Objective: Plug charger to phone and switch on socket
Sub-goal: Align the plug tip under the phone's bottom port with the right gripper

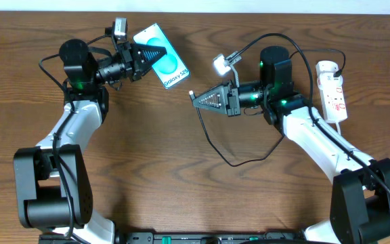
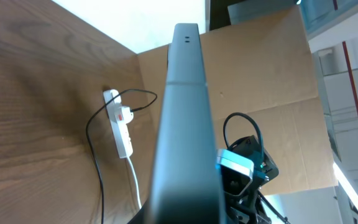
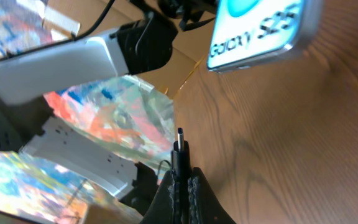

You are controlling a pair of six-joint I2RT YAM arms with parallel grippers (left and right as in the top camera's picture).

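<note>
Here, left jaws clamp the phone (image 1: 162, 59), right jaws the charger (image 3: 179, 152) — socket (image 1: 332, 91) far right.

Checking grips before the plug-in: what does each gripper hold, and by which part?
Left gripper clamps the phone by one long edge; right gripper pinches the charger behind its connector tip.

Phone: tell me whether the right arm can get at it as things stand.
Probably yes. The right end effector, shut on the charger tip, points toward the phone, with only table showing between them. The left end effector grips the phone from the opposite side, leaving its near end uncovered.
</note>
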